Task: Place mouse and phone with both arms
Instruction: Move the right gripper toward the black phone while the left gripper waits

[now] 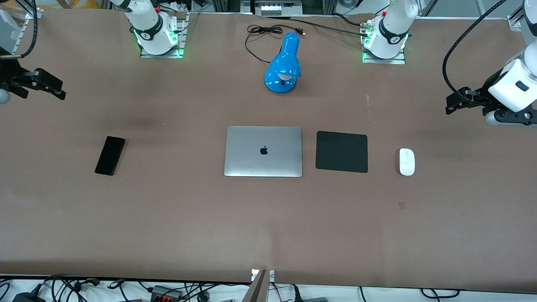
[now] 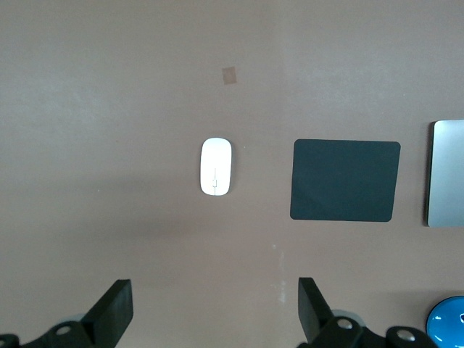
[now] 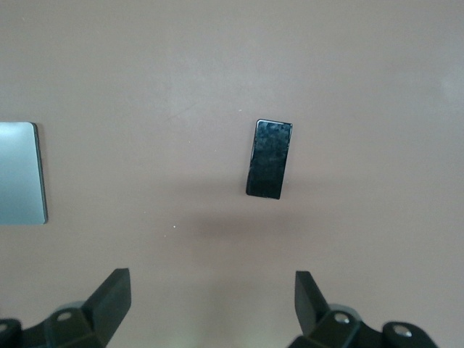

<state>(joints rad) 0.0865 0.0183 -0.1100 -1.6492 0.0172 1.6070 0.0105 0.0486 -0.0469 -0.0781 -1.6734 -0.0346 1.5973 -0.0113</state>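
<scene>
The white oval mouse (image 1: 407, 162) lies on the brown table toward the left arm's end, beside the black mouse pad (image 1: 342, 151). The left wrist view also takes in the mouse (image 2: 216, 177). My left gripper (image 1: 455, 102) hangs high over the table edge at that end, open and empty (image 2: 215, 290). The slim black phone (image 1: 110, 155) lies flat toward the right arm's end, and it shows as the phone (image 3: 269, 159) in the right wrist view. My right gripper (image 1: 51, 84) hovers high above that end of the table, open, with nothing between its fingers (image 3: 212, 283).
A closed silver laptop (image 1: 263, 151) rests mid-table between the phone and the mouse pad. A blue desk lamp (image 1: 283, 65) with a black cord stands between the two arm bases. A small tape mark (image 1: 402, 205) sits nearer the front camera than the mouse.
</scene>
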